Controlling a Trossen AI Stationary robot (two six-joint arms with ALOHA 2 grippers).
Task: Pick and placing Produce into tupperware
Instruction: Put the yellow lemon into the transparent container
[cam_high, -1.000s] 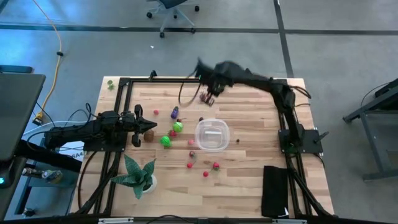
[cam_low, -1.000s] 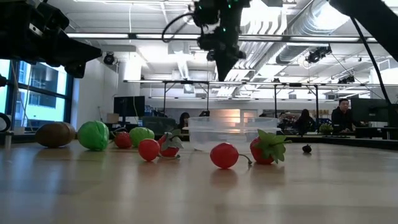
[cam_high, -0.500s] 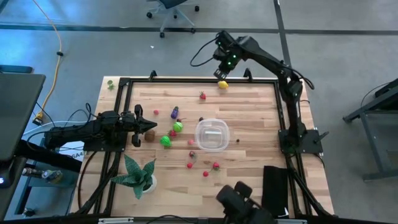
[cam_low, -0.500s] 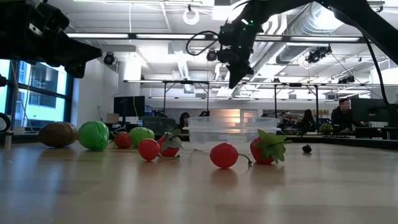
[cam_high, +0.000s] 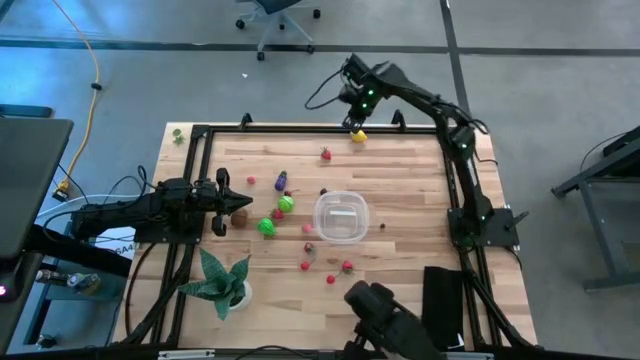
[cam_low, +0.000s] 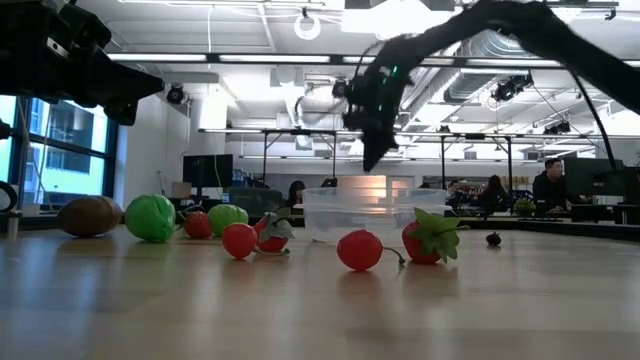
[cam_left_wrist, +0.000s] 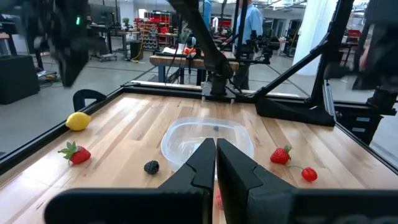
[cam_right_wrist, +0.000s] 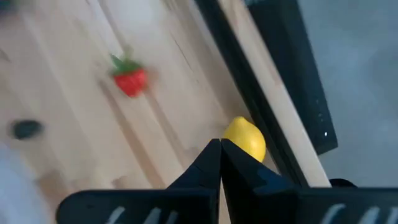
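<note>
My right claw (cam_high: 357, 122) hangs above the far edge of the wooden table (cam_high: 400, 290), with its two dark fingers pressed together and nothing between them. A small yellow lemon (cam_high: 358, 136) lies on the wood just under and slightly ahead of the fingertips, close against the black frame rail (cam_high: 300, 129) along that far edge. In my right wrist view the lemon (cam_right_wrist: 245, 140) shows right past the closed tips, so I judge I must spread the fingers before coming down on it. It looks oval, so I can tell a long axis. A little strawberry (cam_high: 325, 154) lies near it, toward the table's middle. My right arm is by far the nearer one to the lemon; my left claw (cam_high: 222, 203) waits raised at the left side of the table, also closed and empty, beside a brown fruit (cam_high: 241, 215). The clear plastic container (cam_high: 342, 217) sits near the table's centre, well apart from the lemon, on the side toward me. Seen from above and from my left wrist (cam_left_wrist: 208, 138), it appears empty. The other small fruits are scattered on the wood around it, mostly to its left and front.
</note>
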